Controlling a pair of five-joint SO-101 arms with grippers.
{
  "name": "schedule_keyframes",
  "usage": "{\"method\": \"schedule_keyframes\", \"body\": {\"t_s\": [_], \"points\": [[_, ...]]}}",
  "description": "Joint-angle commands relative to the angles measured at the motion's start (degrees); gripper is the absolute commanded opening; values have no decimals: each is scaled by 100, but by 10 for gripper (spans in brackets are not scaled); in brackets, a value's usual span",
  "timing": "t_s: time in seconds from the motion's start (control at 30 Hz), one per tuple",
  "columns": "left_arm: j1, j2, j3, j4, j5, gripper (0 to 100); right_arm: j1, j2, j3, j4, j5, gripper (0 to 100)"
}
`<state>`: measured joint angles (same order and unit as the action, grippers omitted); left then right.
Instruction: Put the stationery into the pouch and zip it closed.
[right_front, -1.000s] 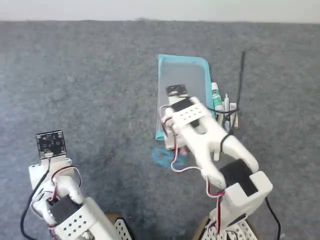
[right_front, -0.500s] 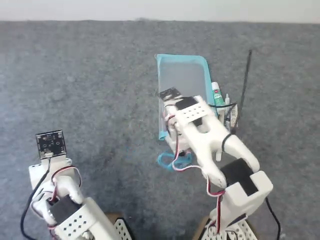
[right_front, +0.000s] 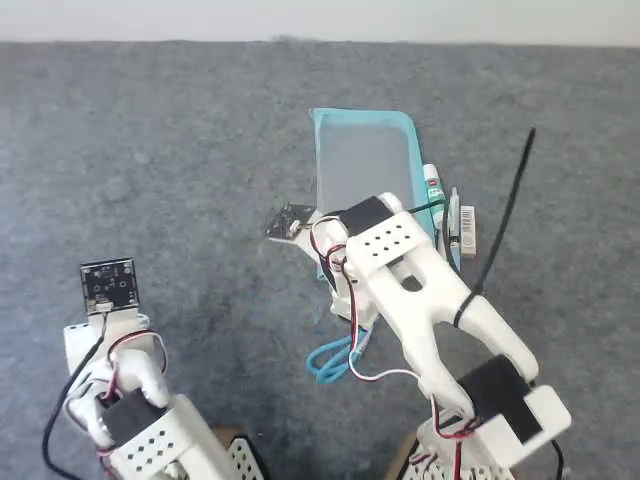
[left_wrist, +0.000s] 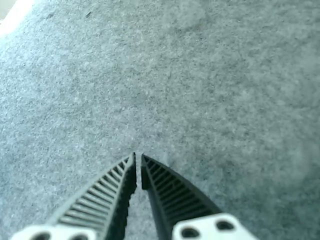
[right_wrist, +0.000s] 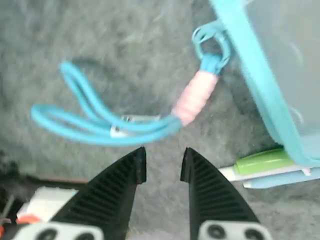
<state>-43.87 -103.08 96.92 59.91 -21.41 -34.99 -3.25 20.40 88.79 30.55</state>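
Grey felt-like surface (right_front: 150, 150) carrying everything. Translucent flat pouch with turquoise trim (right_front: 365, 165) lying flat near the middle of the high view, its long side running away from the arms. Stationery resting outside the pouch, on the surface just beside its long edge: a white tube with a green cap (right_front: 432, 188), a slim pale pen (right_front: 453, 215) and a small beige eraser-like block (right_front: 467, 232), lined up side by side. White right arm (right_front: 420, 290) stretching over the near end of the pouch and covering that corner from above. In the right wrist view the right jaws are standing slightly apart, gripping nothing, hovering over bare surface just short of a looped turquoise cord strap (right_wrist: 85, 120). The strap is running through a pink sleeve (right_wrist: 195, 97) into a turquoise ring (right_wrist: 212, 42) at the pouch's trim (right_wrist: 250, 85). A green-barrelled pen (right_wrist: 260, 161) and a light blue one (right_wrist: 285, 179) are showing beside that corner. The same strap (right_front: 335, 358) is trailing on the surface under the right arm in the high view. White left arm (right_front: 120, 400) sitting folded at the near edge, well apart from the pouch; left jaws pressed together with only a hairline slit between them, holding nothing, pointing at bare surface (left_wrist: 225, 90)
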Motion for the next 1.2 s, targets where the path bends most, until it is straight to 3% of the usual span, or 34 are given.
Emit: {"method": "schedule_keyframes", "body": {"t_s": [0.0,0.13,0.2,0.63,1.17], "points": [[35,-97,-57,35,-44,13,75,-347,-220,40,-141,127],[35,-97,-57,35,-44,13,48,-400,-237,-418,-1793,128],[35,-97,-57,35,-44,13,-22,-418,-290,-629,-2277,128],[44,-97,-57,105,-44,13,-286,919,-316,-1437,-2374,128],[44,-97,-57,158,-44,13,-180,1007,-114,-1587,-2374,128]]}}
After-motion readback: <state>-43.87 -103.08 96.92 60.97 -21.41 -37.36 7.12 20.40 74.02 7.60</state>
